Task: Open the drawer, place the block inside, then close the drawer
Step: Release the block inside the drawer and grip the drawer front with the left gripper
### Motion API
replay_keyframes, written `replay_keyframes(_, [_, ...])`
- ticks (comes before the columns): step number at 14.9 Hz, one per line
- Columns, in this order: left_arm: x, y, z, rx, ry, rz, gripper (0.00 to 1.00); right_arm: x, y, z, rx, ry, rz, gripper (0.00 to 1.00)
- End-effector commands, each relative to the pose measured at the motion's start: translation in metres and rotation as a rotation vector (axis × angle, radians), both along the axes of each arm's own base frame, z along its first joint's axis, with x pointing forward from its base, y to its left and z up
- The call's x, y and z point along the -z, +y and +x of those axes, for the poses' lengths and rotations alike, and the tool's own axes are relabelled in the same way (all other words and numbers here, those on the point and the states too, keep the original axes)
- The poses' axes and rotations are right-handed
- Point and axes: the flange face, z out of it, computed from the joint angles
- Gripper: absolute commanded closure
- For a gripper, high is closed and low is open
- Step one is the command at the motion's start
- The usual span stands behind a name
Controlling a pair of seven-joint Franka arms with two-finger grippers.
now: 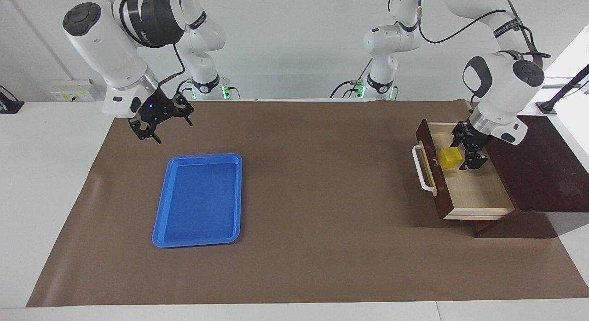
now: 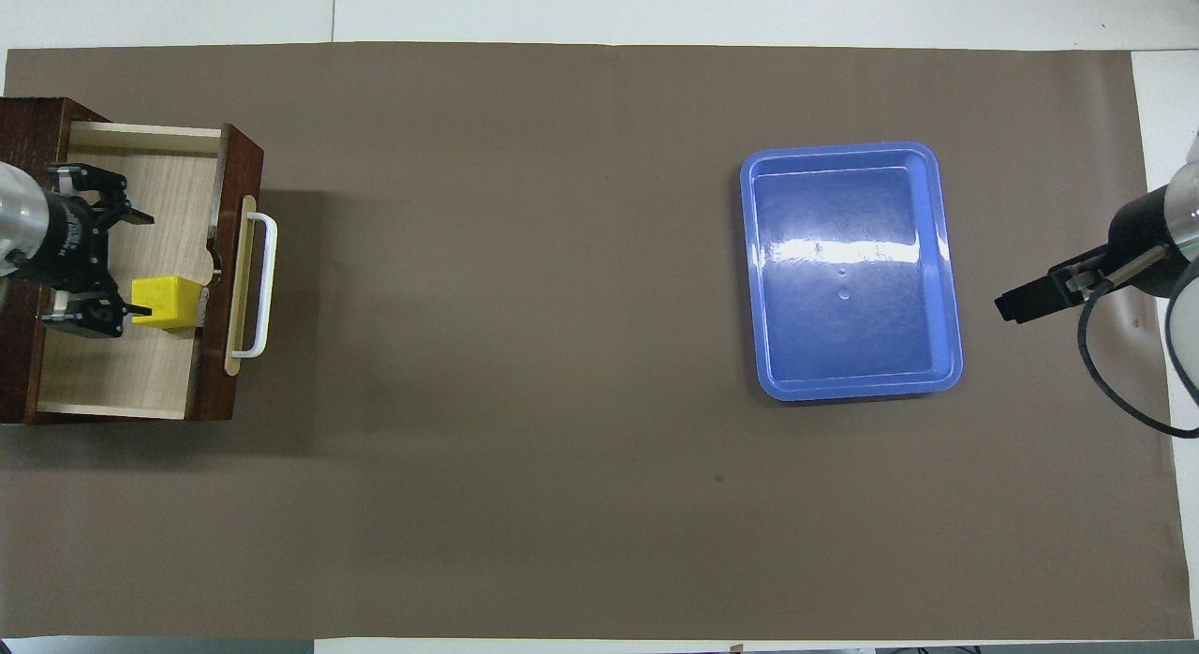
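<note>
Block (image 1: 449,157) is sitting in the open drawer (image 1: 476,191), left gripper (image 1: 468,151) fingers spread, holding nothing; lift clear, then push the front shut.

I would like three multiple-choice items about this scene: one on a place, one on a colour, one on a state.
1. Where is the block?
A. On the tray
B. Inside the drawer
C. On the brown mat

2. What colour is the tray?
A. Blue
B. Green
C. Red

3. How is the drawer?
A. Shut
B. Pulled open
C. Taken out and turned over

Answers:
1 B: the yellow cube rests on the pale drawer floor, next to the open left claw.
2 A: the flat tray is plainly blue.
3 B: its light-wood interior is exposed, its front with the white handle pulled out.
</note>
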Motion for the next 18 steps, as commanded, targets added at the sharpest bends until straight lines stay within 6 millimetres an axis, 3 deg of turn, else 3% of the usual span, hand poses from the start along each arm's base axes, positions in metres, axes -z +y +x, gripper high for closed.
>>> replay_keyframes(1, [0.029,-0.049,-0.014,0.008,0.017,0.009,0.00,-0.015,-0.011,-0.013,0.139,0.044,-0.062,0.00])
replay_keyframes(3, [0.053,-0.054,-0.018,0.013,0.010,0.010,0.00,-0.041,-0.009,-0.012,0.220,0.053,-0.105,0.00])
replay_keyframes(5, [0.067,-0.044,-0.018,0.009,0.001,0.012,0.00,-0.052,-0.009,-0.010,0.231,0.031,-0.158,0.00])
replay_keyframes(10, [0.084,-0.016,-0.012,0.016,-0.022,0.015,0.00,-0.030,-0.015,-0.011,0.240,0.003,-0.146,0.00])
replay_keyframes(13, [0.083,0.005,-0.009,0.090,-0.022,0.018,0.00,-0.024,-0.017,-0.008,0.246,0.010,-0.142,0.00])
replay_keyframes(18, [0.072,0.022,-0.001,0.115,-0.039,0.094,0.00,-0.023,-0.014,-0.006,0.251,0.015,-0.107,0.00])
